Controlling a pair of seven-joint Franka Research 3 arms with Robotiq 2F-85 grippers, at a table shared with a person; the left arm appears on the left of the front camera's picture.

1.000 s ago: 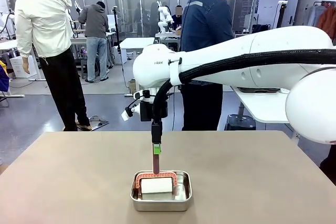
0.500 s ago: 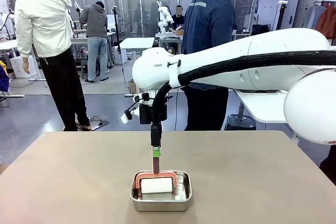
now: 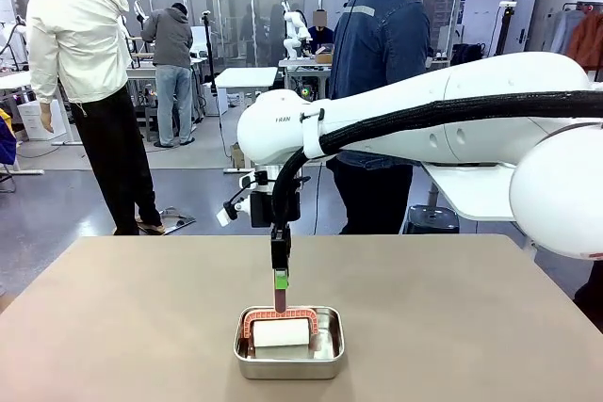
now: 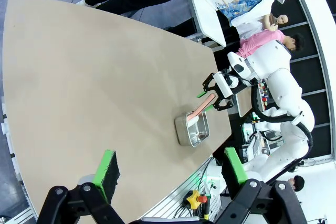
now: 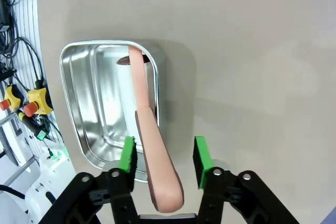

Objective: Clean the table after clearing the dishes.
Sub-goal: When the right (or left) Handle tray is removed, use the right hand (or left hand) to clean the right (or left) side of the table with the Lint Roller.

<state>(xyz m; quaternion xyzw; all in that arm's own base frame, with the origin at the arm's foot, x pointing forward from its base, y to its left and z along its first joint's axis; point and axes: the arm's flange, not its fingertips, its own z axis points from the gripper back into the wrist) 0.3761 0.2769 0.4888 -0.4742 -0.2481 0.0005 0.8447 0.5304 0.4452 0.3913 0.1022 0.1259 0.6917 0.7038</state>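
- What is the right tool (image 3: 280, 280) doing?
- Its jaws are closing around the salmon handle (image 5: 149, 124). The handle runs up between the green pads (image 5: 128, 153) from a white block (image 3: 281, 332) lying in the steel tin (image 3: 287, 370).
- And where is the tin?
- On the brownish bench (image 3: 471, 327), in the middle, close to the near edge. The right arm reaches in from the right and points straight down over it.
- The left tool (image 4: 170, 167)?
- Jaws wide apart, holding nothing, up off the bench and well apart from the tin.
- Anyone there?
- A person (image 3: 382, 54) in a denim jacket stands beyond the far edge.
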